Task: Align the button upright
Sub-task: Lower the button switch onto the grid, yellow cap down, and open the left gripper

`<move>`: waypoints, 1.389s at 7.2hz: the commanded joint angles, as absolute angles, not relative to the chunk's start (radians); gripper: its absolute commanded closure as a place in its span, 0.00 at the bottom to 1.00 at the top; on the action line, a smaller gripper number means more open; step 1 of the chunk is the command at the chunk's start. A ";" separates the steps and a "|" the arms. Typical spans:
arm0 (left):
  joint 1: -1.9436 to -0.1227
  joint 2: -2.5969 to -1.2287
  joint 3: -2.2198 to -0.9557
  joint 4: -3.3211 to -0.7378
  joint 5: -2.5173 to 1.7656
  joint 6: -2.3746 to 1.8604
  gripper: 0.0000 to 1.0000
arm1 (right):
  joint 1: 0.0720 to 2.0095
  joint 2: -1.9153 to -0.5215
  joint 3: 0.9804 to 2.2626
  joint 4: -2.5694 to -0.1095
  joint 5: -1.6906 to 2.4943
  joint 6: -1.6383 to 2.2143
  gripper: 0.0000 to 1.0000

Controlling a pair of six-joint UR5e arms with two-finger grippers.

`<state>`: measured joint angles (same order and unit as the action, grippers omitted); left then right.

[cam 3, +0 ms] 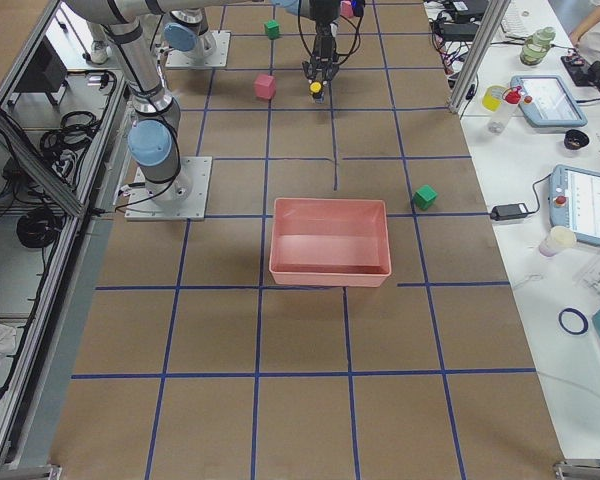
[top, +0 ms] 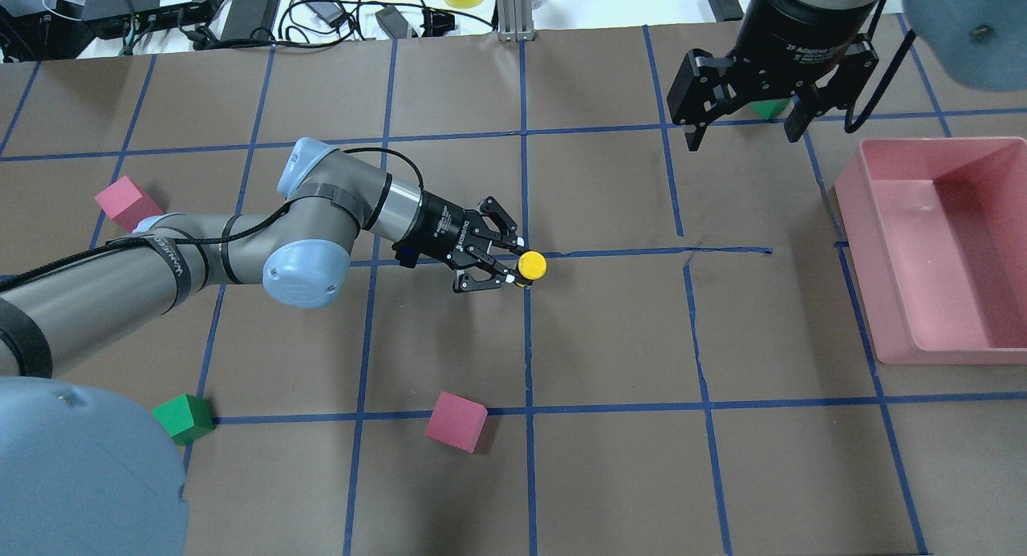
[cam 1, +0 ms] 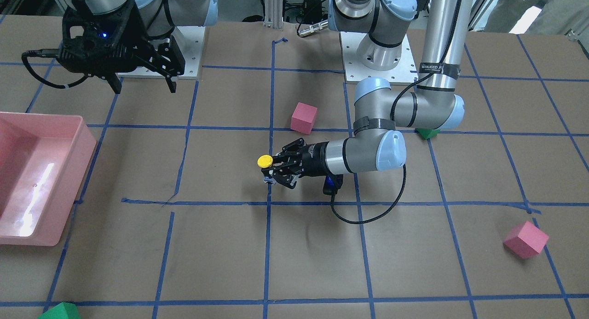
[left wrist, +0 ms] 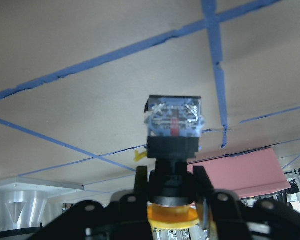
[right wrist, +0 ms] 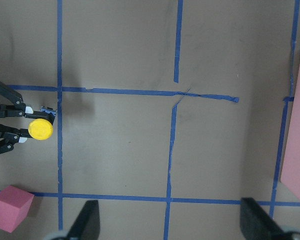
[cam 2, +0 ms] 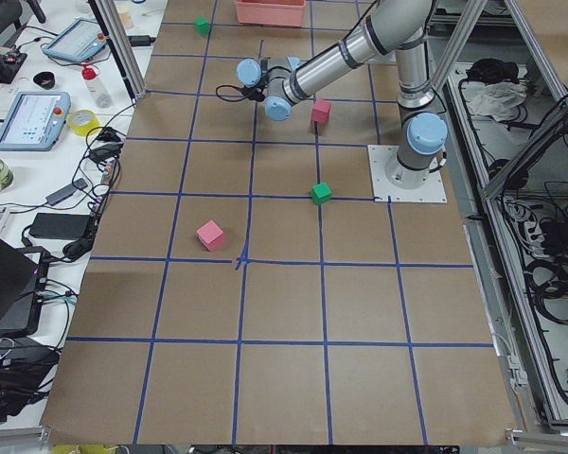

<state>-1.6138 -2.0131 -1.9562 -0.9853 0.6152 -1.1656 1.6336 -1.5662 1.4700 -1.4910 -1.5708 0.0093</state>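
The button has a yellow cap (top: 531, 265), a black body and a whitish contact block (left wrist: 174, 119). It is held cap up near a blue tape crossing at the table's middle, and it also shows in the front view (cam 1: 264, 161). My left gripper (top: 517, 261) lies low and tilted downward, shut on the button's black body, with a finger (left wrist: 202, 185) on each side. The base does not touch the table. My right gripper (top: 742, 135) is open and empty, high over the far right of the table.
A pink bin (top: 947, 251) sits at the right. Pink cubes (top: 124, 203) (top: 456, 421) and a green cube (top: 184, 418) lie around the left arm. Another green cube (top: 770, 107) is behind the right gripper.
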 commanded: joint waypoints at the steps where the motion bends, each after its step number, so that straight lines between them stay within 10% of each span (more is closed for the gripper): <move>1: -1.585 -2.029 -1.962 -1.035 0.545 -1.160 1.00 | 1.634 -1.566 1.471 -1.493 -1.569 0.011 0.00; 10: -1.583 -2.075 -1.965 -1.063 0.552 -1.169 1.00 | 1.634 -1.566 1.479 -1.493 -1.569 0.011 0.00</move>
<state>-1.5823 -2.0717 -1.9647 -1.0591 0.5517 -1.1680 1.6337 -1.5662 1.4782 -1.4926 -1.5693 0.0105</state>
